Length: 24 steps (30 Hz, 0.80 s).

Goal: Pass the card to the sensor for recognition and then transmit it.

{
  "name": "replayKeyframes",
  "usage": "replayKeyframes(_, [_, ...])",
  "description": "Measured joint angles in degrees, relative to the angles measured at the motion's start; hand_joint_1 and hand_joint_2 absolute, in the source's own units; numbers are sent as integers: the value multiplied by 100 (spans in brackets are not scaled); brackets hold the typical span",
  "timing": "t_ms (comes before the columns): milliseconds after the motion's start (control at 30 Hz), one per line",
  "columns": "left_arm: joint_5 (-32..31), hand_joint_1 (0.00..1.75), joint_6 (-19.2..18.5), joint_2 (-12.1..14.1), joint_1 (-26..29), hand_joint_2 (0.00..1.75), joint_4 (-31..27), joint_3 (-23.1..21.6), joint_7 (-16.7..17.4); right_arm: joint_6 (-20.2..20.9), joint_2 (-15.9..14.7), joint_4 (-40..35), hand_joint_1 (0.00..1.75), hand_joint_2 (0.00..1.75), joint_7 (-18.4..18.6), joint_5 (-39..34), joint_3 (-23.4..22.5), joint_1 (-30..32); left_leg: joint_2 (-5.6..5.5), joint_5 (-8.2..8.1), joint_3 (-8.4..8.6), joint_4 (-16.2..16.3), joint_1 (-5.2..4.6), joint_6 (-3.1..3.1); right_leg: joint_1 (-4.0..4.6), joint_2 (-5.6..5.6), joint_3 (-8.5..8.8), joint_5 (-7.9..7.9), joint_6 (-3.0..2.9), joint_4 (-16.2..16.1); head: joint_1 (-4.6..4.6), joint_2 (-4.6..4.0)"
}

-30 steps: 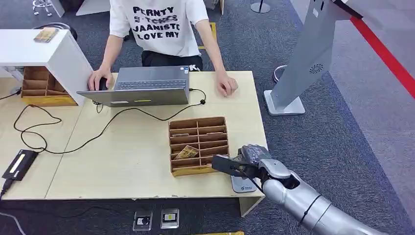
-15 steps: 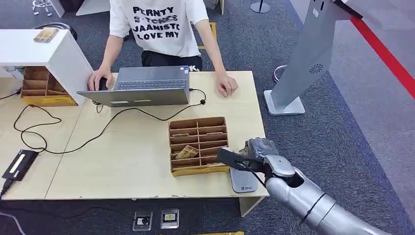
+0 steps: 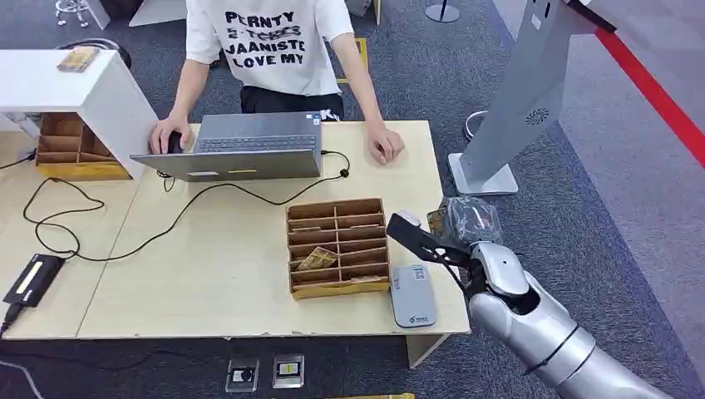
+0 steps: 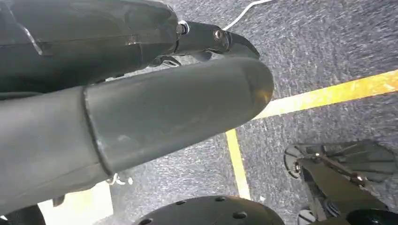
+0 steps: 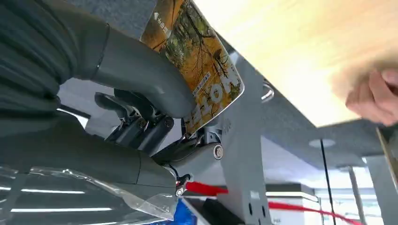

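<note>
Head view, nearest first: the right hand [image 3: 453, 241] is raised above the worktop's [image 3: 233, 274] right edge, just past the grey sensor [image 3: 413, 295] lying flat near the front corner. It is grasping the card [image 3: 436, 221]; the right wrist view shows the card [image 5: 199, 70], printed with autumn trees, pinched between the thick thumb and the darker fingers [image 5: 141, 126], standing up out of the grip. The left hand [image 4: 141, 108] hangs low over carpet with yellow floor lines; it is open, and nothing shows in it.

Beside the sensor sits the divided tray [image 3: 337, 246], one more card lying in a middle slot. Farther off are the laptop [image 3: 241, 145] and a person [image 3: 274, 41] seated behind it, one hand [image 3: 385, 145] resting on the worktop.

Judging the risk: the card is held by one end only, so a quick swing toward the person could let it pivot or slip out. It also hangs close to the worktop edge, so a dropped card would likely land on the floor.
</note>
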Motion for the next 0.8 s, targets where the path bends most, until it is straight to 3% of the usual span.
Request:
replayKeyframes(200, [-170, 0, 518, -256, -4, 0, -63, 0, 50, -15, -37, -664, 175, 175, 173, 376, -249, 250, 2, 0, 0, 0, -2, 0, -2, 1, 1, 0, 0, 0, 4, 0])
replayKeyframes(600, [-441, 0, 463, -385, -24, 0, -125, -6, 72, 74, 140, -1379, 175, 175, -360, 448, -315, 186, 2, 0, -1, -1, 0, 0, 0, 1, 3, 0, 0, 1, 2, 0])
replayKeyframes(800, [-713, 0, 352, -380, -53, 0, -125, -9, 72, 269, 383, -1388, 175, 175, -660, 209, -245, -293, 2, 1, -3, -1, -1, 0, -1, 0, 3, 1, 0, 2, 2, 0])
